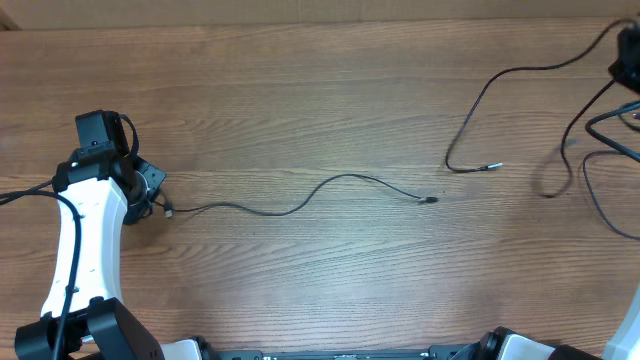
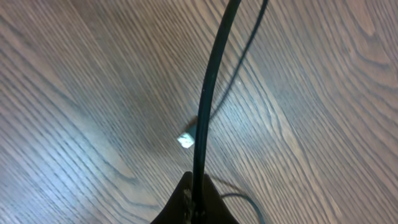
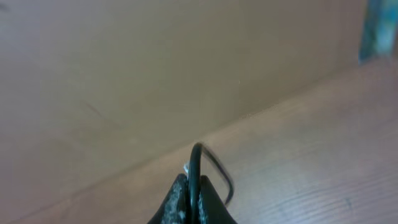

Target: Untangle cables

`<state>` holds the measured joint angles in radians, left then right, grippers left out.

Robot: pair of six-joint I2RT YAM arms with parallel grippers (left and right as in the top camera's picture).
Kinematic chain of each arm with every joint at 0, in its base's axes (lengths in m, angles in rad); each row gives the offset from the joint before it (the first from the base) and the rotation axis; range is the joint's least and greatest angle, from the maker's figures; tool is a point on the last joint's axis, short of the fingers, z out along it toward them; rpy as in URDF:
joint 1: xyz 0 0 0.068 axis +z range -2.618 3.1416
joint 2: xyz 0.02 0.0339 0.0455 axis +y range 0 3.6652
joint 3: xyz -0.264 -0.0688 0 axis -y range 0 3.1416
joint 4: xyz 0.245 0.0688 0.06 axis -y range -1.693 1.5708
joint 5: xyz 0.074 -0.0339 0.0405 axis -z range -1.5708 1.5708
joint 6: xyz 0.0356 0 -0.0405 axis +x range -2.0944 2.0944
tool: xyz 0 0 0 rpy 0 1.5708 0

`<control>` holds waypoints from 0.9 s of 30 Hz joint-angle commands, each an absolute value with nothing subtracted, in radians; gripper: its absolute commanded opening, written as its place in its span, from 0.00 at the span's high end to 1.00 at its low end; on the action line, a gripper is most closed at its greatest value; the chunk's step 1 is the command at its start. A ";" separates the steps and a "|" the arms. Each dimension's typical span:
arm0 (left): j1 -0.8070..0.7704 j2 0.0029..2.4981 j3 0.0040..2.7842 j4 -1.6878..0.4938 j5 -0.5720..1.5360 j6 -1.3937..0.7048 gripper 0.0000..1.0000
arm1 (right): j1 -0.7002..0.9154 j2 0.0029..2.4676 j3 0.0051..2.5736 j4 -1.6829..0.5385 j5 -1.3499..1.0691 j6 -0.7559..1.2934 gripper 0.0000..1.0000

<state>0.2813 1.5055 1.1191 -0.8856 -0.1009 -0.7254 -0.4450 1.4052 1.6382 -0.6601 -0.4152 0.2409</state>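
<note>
One thin black cable lies stretched across the middle of the table, with a small plug at its right tip. My left gripper is shut on its left end. In the left wrist view the cable rises from between the closed fingers, and a pale plug tip rests on the wood. A second cable curves from the far right down to a plug. My right gripper is shut on that cable, raised near the back edge.
More black cords loop at the right edge of the table; I cannot tell whether they are task cables or arm wires. A cardboard wall stands along the back. The white left arm covers the front left.
</note>
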 commanded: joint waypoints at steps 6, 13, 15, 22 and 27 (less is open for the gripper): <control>0.237 1.504 1.126 -0.886 0.001 -0.695 0.96 | -0.443 1.392 1.671 -0.381 -0.435 0.229 0.96; 0.155 1.505 1.113 -0.889 0.000 -0.695 0.96 | -0.443 1.515 1.671 -0.177 -0.300 0.169 0.96; 0.134 1.505 1.112 -0.888 -0.002 -0.695 0.96 | -0.442 1.566 1.671 -0.098 -0.296 0.168 0.96; 0.075 1.505 1.112 -0.881 -0.007 -0.695 0.96 | -0.443 1.750 1.705 0.127 -0.150 0.146 0.96; 0.055 1.505 1.112 -0.869 -0.007 -0.696 0.95 | -0.442 1.916 1.726 0.130 -0.118 0.126 0.96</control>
